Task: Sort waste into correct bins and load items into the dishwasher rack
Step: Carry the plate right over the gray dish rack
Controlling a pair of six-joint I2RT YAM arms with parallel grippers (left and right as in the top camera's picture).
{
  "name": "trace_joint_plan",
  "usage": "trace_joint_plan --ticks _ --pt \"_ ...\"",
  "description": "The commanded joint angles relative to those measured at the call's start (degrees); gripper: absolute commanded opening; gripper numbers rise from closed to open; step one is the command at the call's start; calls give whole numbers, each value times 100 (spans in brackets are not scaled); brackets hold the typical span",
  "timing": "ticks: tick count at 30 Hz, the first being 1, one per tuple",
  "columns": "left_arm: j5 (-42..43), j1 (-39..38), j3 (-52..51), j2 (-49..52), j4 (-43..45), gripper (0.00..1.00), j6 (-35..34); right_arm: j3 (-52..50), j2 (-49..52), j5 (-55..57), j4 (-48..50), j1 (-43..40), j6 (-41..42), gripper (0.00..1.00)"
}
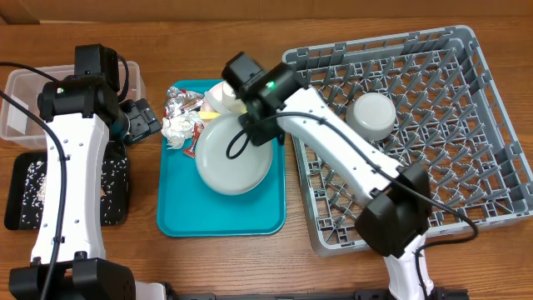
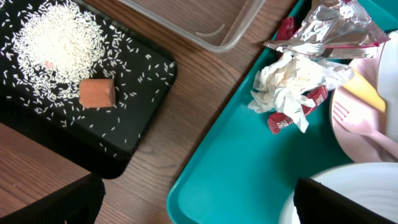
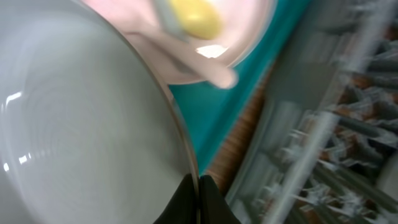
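My right gripper [image 3: 198, 198] is shut on the rim of the round grey-white plate [image 3: 81, 124], which sits over the teal tray [image 1: 221, 218] beside the dishwasher rack [image 1: 433, 158]. Behind it lies the pinkish plate [image 3: 214, 46] with a yellow utensil [image 3: 196, 17] on it. My left gripper [image 2: 199, 205] hangs open above the tray's left edge, with nothing between its fingers [image 2: 53, 202]. Ahead of it lie the crumpled napkin [image 2: 292, 81], the foil wrapper [image 2: 336, 25] and a red sachet [image 2: 280, 121]. The black bin [image 2: 146, 93] holds rice [image 2: 56, 37] and an orange cube [image 2: 97, 92].
The clear tub [image 1: 25, 100] stands at the far left, above the black bin [image 1: 21, 179]. A white bowl [image 1: 372, 115] sits upturned in the rack. A white cup [image 1: 221, 93] stands at the top of the teal tray. Bare wood runs along the front.
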Motion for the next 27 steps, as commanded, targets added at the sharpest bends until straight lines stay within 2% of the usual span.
trace_joint_plan --ticks 1,9,16,21,27 --pt "-50 0 118 -7 9 100 -63 306 -750 966 -122 -369 409 4" --pt "59 -2 118 -7 9 100 -61 306 -1694 1185 -610 -1886 542 4" --pt "79 -2 118 -7 31 100 -61 304 -1893 1617 -1080 -3270 750 4" --pt "157 -2 118 -7 120 100 -63 269 -1893 2284 -1360 -3871 1443 4" --pt "402 -2 118 -7 232 100 -63 267 -1891 2063 -1067 -4304 1443 4"
